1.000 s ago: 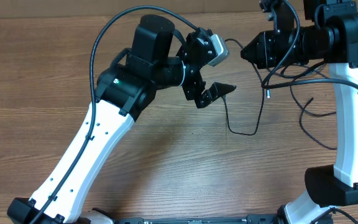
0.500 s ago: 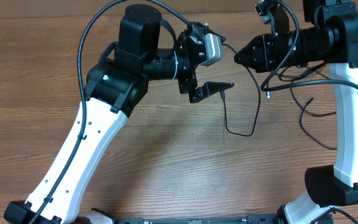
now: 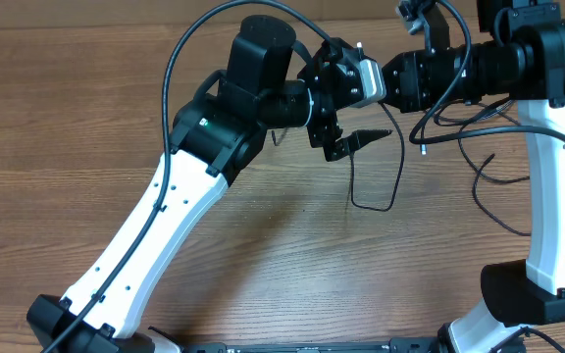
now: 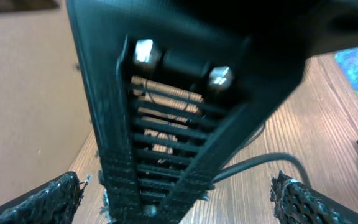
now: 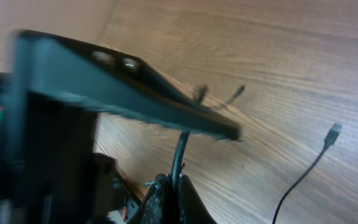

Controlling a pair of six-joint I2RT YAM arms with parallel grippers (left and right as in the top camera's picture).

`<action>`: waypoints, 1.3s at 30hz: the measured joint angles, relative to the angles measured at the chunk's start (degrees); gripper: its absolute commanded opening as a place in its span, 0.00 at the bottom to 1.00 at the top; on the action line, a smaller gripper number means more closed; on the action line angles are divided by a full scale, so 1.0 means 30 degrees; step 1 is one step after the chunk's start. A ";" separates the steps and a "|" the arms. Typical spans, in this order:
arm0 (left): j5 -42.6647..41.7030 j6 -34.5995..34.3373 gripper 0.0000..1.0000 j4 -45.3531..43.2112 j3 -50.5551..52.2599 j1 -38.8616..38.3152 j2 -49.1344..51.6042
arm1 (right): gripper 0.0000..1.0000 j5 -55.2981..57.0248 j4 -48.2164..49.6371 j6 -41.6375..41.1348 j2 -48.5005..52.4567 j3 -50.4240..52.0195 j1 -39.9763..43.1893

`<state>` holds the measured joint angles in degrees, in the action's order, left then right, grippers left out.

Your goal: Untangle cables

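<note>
We judge little untangled yet: our right tool (image 5: 166,196) pinches one of the cables (image 3: 401,172), the left tool (image 4: 176,199) gapes empty, and the others lie looped on the desk (image 3: 263,255).

Overhead straight down; wrist cameras close, oblique, over the same table (image 3: 263,245).

surface (image 3: 86,118): brown wood grain, matt, finely streaked
cables (image 3: 376,201): thin black cord, smooth, dull sheen
plug tip (image 5: 333,132), 3 o'clock in the right wrist view: greyish, metallic look
arm links (image 3: 155,245): white plastic, smooth, slightly glossy
arm housings (image 3: 253,59): black, matt
left jaws, pads (image 4: 48,196): black, rough, knobbly
screws (image 4: 145,51): bright shiny metal
</note>
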<state>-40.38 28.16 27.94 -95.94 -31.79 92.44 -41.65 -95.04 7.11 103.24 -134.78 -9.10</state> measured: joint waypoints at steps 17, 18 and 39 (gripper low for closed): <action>-0.2608 -0.5472 1.00 -0.3228 0.0000 -0.0036 0.0124 | 0.04 0.0350 0.1377 -0.1100 0.0000 0.0000 0.0000; -0.2645 -0.5588 1.00 -0.3249 0.0000 -0.0036 0.0124 | 0.04 0.0197 0.1399 -0.1180 0.0000 0.0000 0.0000; 0.7461 -0.6076 1.00 -0.3213 -0.0328 -0.2667 0.0532 | 0.04 -0.0291 0.2208 -0.3861 0.0051 0.0000 0.0066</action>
<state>-18.00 9.93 18.31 -96.92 -39.79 94.04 -42.52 -88.42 -4.47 103.39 -134.78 -8.91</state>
